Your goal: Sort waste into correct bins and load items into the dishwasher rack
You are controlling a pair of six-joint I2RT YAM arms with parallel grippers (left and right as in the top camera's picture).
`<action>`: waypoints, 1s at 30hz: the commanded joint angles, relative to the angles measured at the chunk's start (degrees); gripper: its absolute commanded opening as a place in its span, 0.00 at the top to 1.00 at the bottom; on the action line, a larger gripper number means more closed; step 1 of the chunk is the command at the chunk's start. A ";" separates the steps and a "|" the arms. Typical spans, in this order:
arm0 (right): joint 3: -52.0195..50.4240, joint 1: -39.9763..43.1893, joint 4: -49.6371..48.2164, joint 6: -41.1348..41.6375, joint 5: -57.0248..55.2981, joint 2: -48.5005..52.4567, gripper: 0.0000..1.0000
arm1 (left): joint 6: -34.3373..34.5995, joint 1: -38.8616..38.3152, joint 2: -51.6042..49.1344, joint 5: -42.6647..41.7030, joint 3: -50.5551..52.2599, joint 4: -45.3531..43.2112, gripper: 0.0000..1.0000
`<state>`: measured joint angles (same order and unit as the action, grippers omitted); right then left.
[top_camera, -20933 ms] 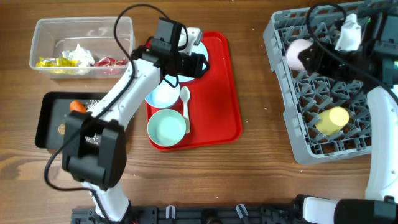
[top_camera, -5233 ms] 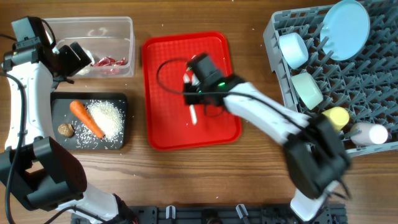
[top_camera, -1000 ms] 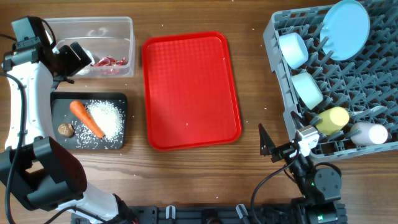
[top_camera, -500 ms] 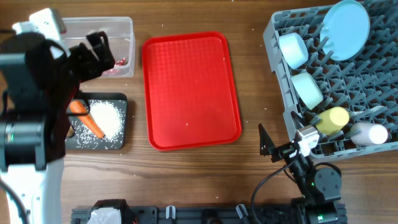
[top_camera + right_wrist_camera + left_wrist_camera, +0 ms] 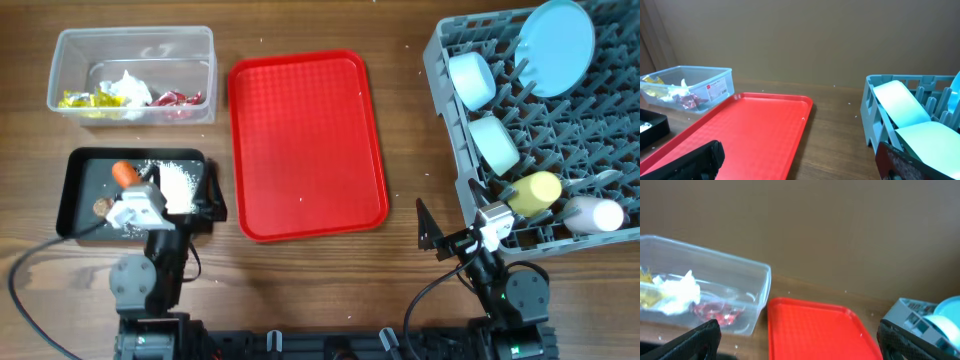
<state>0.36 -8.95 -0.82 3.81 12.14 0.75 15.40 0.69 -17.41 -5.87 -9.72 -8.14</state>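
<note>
The clear tub (image 5: 200,40) holds yellow wrappers (image 5: 80,100), white tissue (image 5: 125,85) and a red wrapper (image 5: 175,98). The black tray (image 5: 75,195) holds the carrot (image 5: 125,172), rice (image 5: 180,180) and the brown lump (image 5: 100,206). The grey rack (image 5: 590,120) holds the blue plate (image 5: 555,35), two bowls (image 5: 470,78), a yellow cup (image 5: 535,190) and a pale cup (image 5: 595,213). I cannot see the spoon. My left gripper (image 5: 185,205) is open and empty over the black tray's near right corner. My right gripper (image 5: 455,238) is open and empty by the rack's near left corner.
The flat red tray (image 5: 305,140) lies bare in the middle, between tub and rack; it also shows in both wrist views (image 5: 815,335) (image 5: 750,130). Both arms are folded low at the table's near edge.
My left arm has drawn back from above the tub and black tray and now rests folded at the near edge. The right arm has come down to the near edge.
</note>
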 commanded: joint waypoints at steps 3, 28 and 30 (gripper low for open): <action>-0.07 0.17 -0.15 0.83 -0.50 -0.48 0.00 | -0.48 -1.97 12.37 1.79 5.33 7.74 0.00; -0.07 0.17 -0.15 0.83 -0.50 -0.48 0.00 | -1.44 -2.78 17.14 2.95 9.40 12.39 0.00; -0.07 0.17 -0.17 0.83 -0.50 -0.48 0.00 | -1.44 -2.78 17.14 2.95 9.40 12.39 0.00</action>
<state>0.36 -8.95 -0.86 3.81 12.14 0.73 14.70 -1.78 -0.78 -3.68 -1.02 4.49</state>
